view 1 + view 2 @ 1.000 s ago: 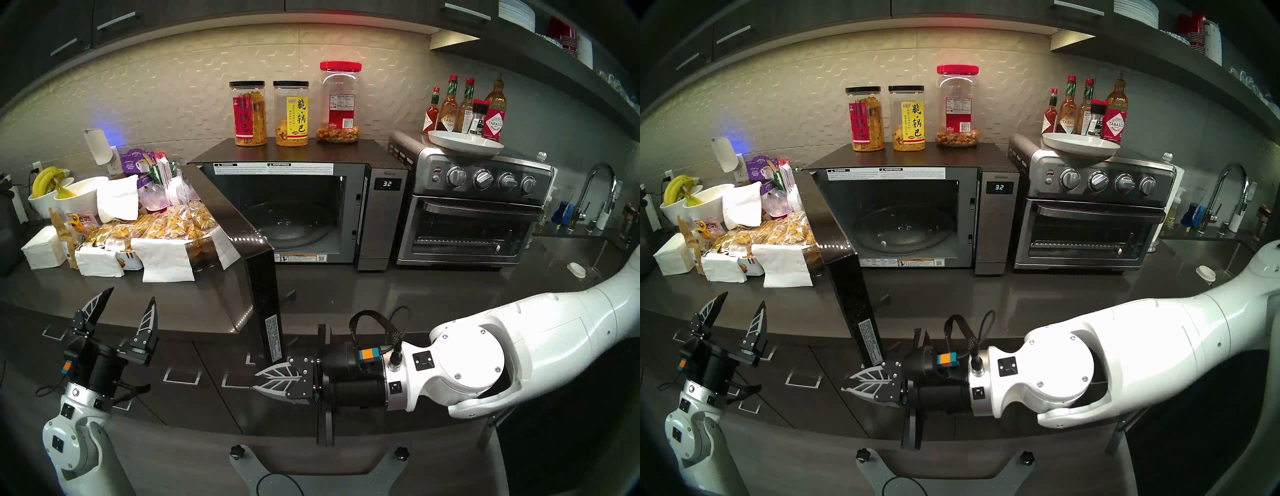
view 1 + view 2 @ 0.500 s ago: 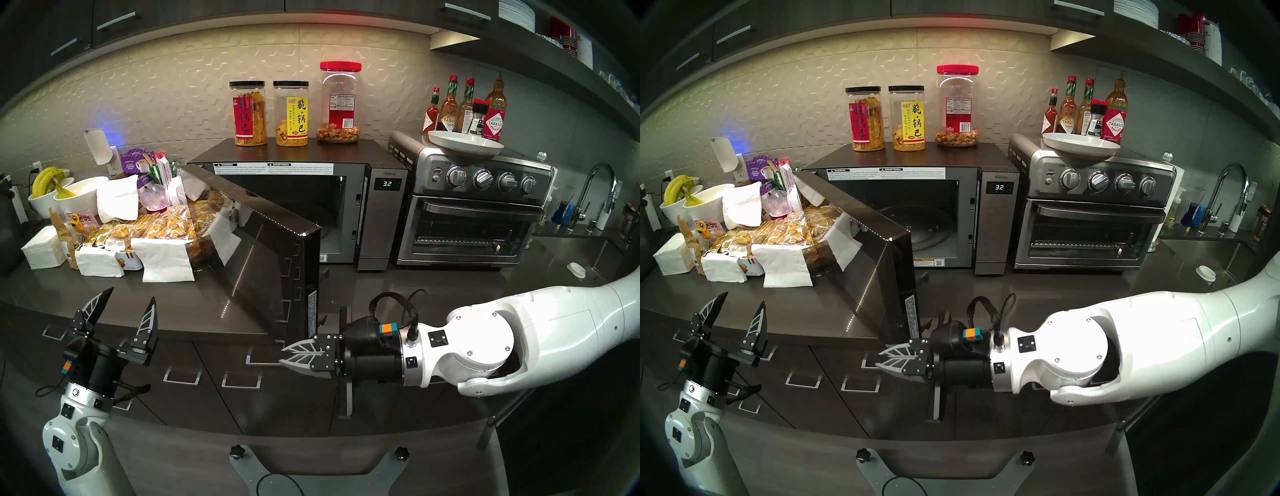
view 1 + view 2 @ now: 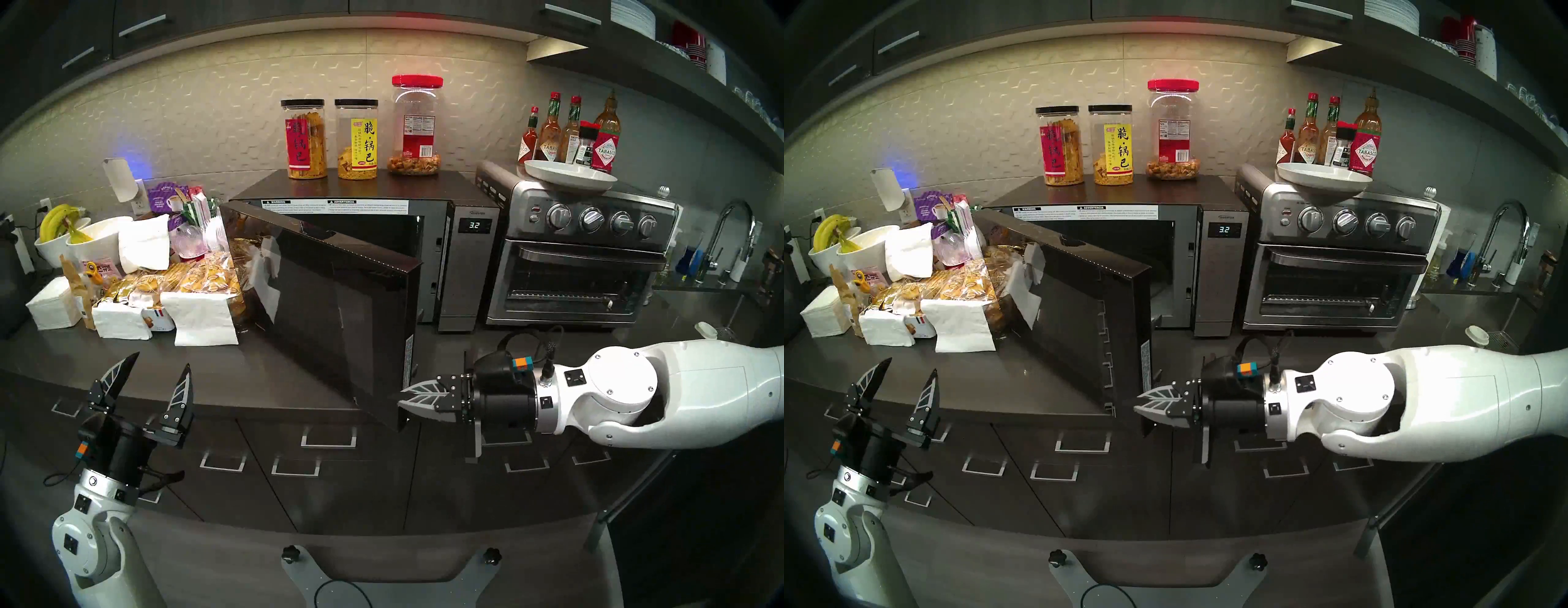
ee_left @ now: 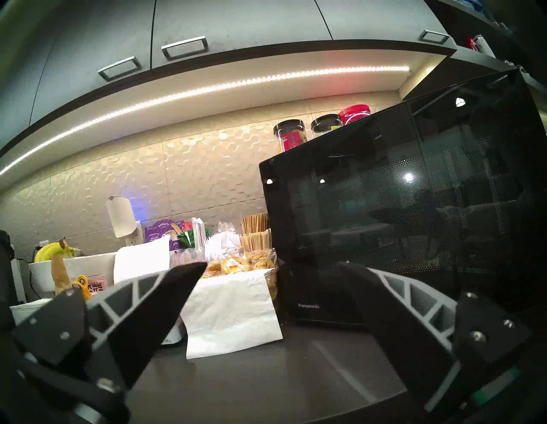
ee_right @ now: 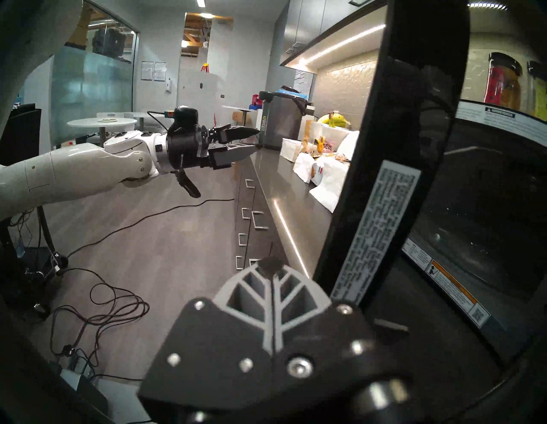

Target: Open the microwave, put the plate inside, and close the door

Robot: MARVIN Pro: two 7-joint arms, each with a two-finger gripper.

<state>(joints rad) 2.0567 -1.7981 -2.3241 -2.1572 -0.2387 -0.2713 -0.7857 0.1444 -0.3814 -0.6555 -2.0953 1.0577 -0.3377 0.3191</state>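
So the big boxy microwave (image 3: 424, 237) with the grey steel control strip sits on the dark countertop (image 3: 530, 348), and its wide glossy black glass door (image 3: 322, 305) hangs partway open, hinged on the left and angled out over the counter edge, so only a slice of the dark cavity shows past its free edge. The right gripper (image 3: 403, 398) has its two leaf-patterned fingers pinched together with nothing between them, pointing toward the left, tips right at the lower corner of the door's free edge; in the right wrist view the tips sit just beside the inner edge with the white label, though I can't tell for sure if they're actually touching it. The plain white round plate (image 3: 570, 175) isn't in the microwave at all, it's sitting on top of the steel toaster oven (image 3: 581, 254) with four knobs, right in front of a cluster of hot sauce bottles (image 3: 568, 131). The left gripper (image 3: 159, 368) hovers over the near counter edge on the left with its fingers spread wide, holding nothing, well away from the door. Three clear snack jars (image 3: 358, 138) stand on top of the microwave, and left of the door there's a messy pile of wrapped snack packets (image 3: 186, 280) and white paper napkins (image 3: 203, 318), plus white bowls with bananas (image 3: 63, 220).
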